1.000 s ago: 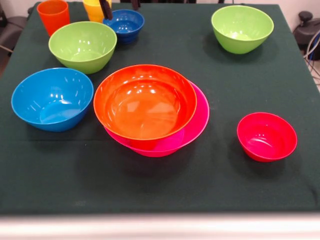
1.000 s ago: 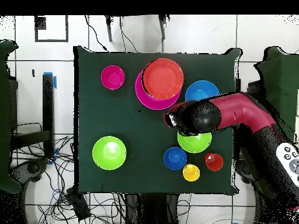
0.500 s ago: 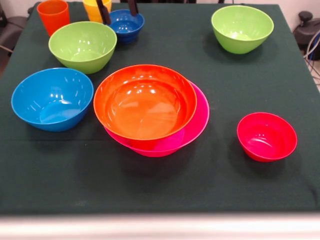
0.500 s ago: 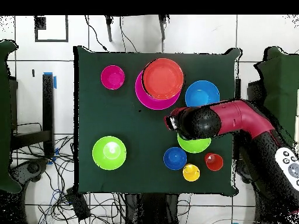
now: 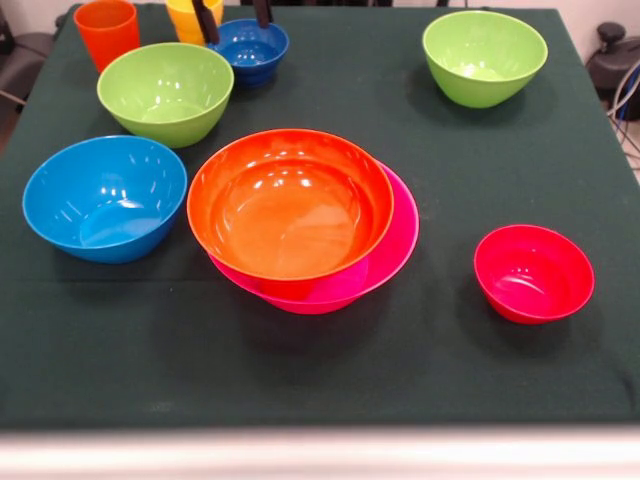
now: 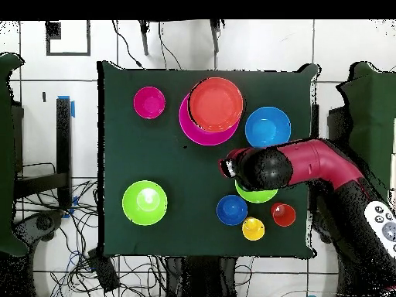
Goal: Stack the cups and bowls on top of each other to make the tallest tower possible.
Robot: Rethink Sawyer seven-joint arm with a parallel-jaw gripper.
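While the gripper [image 5: 232, 12] hangs at the table's far left with fingers spread high above the table, empty, the orange bowl [image 5: 290, 203] sits nested in the pink bowl [image 5: 385, 262] at centre.

- Two dark fingertips [image 5: 207, 20] of the hand [image 5: 234, 18] are seen at the top edge of the front view, held apart.
- In the overhead view the hand is hidden beneath the red and black arm [image 6: 309, 164], which is stretched sideways above it.
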